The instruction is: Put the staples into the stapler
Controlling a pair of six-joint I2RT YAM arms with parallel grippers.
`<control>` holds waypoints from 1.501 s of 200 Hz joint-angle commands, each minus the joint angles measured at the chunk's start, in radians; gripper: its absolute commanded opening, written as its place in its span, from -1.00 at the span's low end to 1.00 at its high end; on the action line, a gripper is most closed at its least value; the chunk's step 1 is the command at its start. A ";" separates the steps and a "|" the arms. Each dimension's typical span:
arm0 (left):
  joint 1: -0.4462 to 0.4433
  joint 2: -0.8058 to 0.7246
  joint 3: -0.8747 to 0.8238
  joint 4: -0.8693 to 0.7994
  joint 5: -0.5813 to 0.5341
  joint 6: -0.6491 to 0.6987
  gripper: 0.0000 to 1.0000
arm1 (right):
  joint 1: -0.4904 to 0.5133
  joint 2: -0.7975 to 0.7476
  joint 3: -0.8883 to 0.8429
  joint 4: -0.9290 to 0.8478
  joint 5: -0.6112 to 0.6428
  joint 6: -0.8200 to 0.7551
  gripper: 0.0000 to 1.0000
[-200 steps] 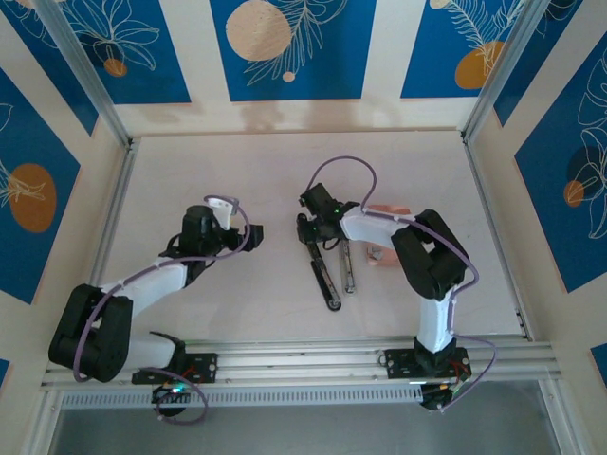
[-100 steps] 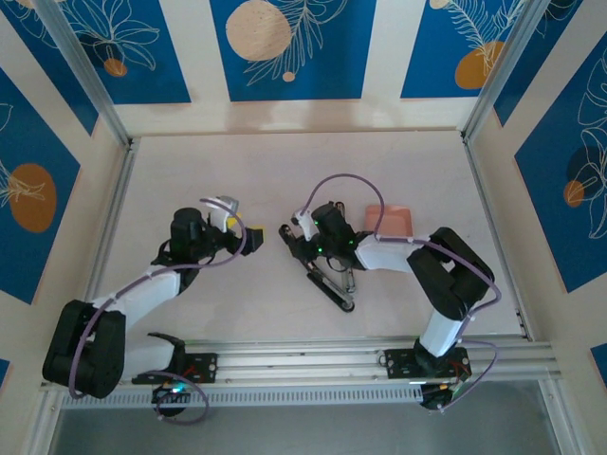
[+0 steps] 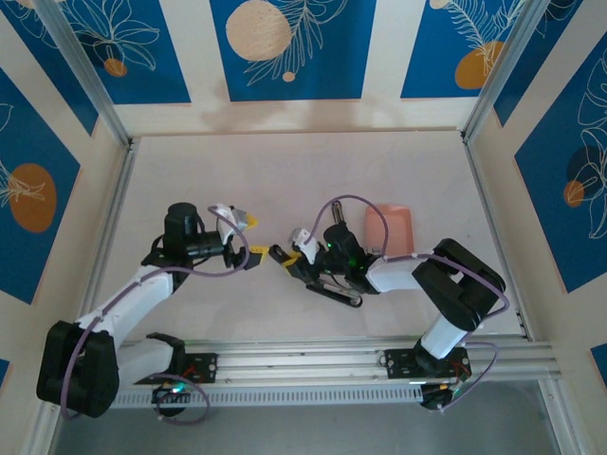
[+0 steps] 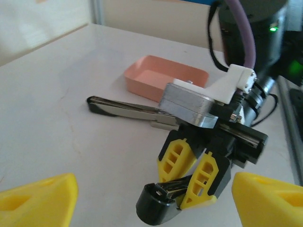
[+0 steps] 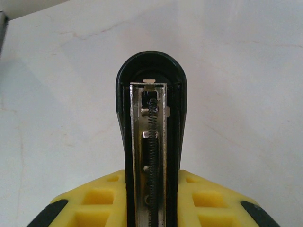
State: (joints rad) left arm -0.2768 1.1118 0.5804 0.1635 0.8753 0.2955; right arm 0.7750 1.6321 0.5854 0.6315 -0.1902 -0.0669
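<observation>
Centrally on the pale desk (image 3: pixel 190 171), lower left of a pink tray (image 3: pixel 389 227), the opened stapler (image 3: pixel 334 289) is clamped at its black end in the right end effector (image 3: pixel 285 258). The left end effector (image 3: pixel 252 239), fingers apart, faces it from mid-left.

**Top external view:** Bright, even light from overhead. The table (image 3: pixel 398 161) reads pale and flat, with only soft, faint shadows on it. Focus is sharp throughout.

**Left wrist view:** The far background is washed out by glare. The pink tray (image 4: pixel 165 78) is acceptably sharp. The left gripper's (image 4: pixel 152 203) fingertips (image 4: pixel 38 198), at the near corners, are slightly blurred.

**Right wrist view:** The stapler (image 5: pixel 151 94) is crisp, and its metal channel glints. The right gripper's (image 5: pixel 151 179) fingers (image 5: pixel 94 203) are slightly soft at the near edge. The far left corner falls dark.
</observation>
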 commanded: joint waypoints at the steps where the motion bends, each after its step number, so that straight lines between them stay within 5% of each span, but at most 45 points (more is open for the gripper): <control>1: 0.011 -0.014 0.059 -0.182 0.117 0.206 0.64 | 0.032 -0.033 -0.034 0.071 -0.074 -0.108 -0.67; 102: -0.019 -0.047 0.107 -0.563 0.102 0.609 0.55 | 0.119 -0.055 -0.101 0.189 -0.042 -0.099 -0.65; 300: -0.067 0.008 0.083 -0.696 0.077 0.713 0.05 | 0.203 0.001 -0.095 0.373 0.024 -0.044 -0.65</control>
State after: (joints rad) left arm -0.3325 1.1061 0.6647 -0.4919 0.9234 0.9604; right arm 0.9684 1.6291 0.4782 0.9131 -0.1822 -0.1177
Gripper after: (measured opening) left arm 0.537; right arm 0.234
